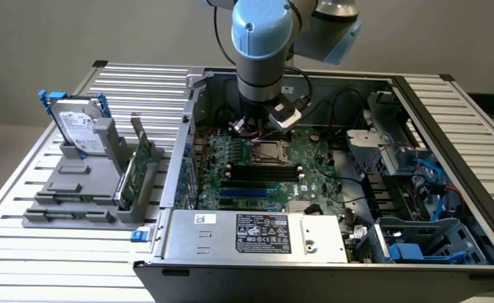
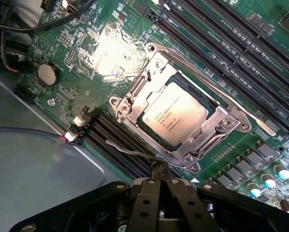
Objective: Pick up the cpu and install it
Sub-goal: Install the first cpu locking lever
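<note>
the arm (image 1: 264,38) descends steeply from the top of the exterior view, its blue-capped joint uppermost and the grey wrist section pointing downward. the gripper (image 2: 160,180) hangs at the wrist's lower end, with its black finger bases side by side in the wrist view. the fingers (image 2: 160,170) are pressed together and appear to hold nothing, though their tips are partly hidden.
</note>
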